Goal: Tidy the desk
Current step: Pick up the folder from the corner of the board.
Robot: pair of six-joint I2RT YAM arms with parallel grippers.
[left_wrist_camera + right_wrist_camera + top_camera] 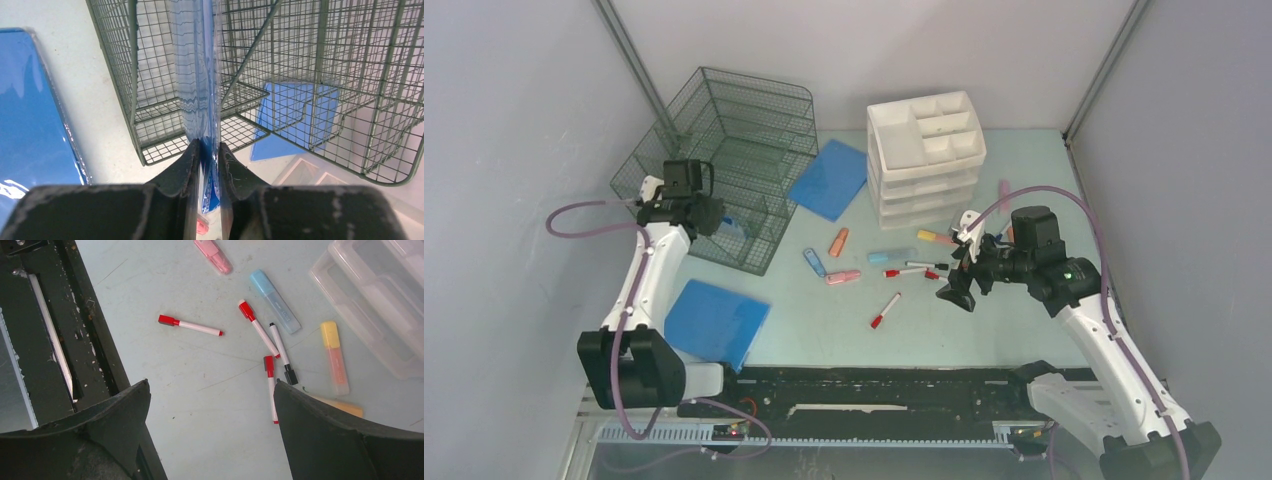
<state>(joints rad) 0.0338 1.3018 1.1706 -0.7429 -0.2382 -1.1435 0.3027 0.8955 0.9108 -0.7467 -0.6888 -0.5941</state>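
The counter (824, 335) fills my overhead view, pale mint green, with a black rail (874, 385) along its near edge. Near its near left corner a blue pad (716, 322) in clear wrap lies flat.

Beyond the pad, the left claw (714, 218) sits at the front of the wire basket (744, 140), which stands toward the far left corner. On the left wrist camera I see this claw (209, 150) pinched shut on the edge of a thin blue sheet (197, 75) in glossy wrap. The sheet is held on edge and runs up against the basket's mesh. How far inside it reaches I cannot tell.

A second blue pad (829, 178) lies flat just beside the basket's right side.

Pens are scattered across the middle of the counter:
- an orange highlighter (838, 241)
- a blue highlighter (814, 262)
- a pink highlighter (843, 277)
- a lone red-capped marker (885, 311), closest to the near edge
- a pale blue highlighter (891, 256)
- a yellow highlighter (334, 357), near the foot of the drawers

The white drawer unit (924, 150) stands at the far edge, right of centre, with open compartments on top.

The right claw (959, 280) hangs above the counter just right of the pens. My right wrist view shows its jaws spread wide with nothing between them.
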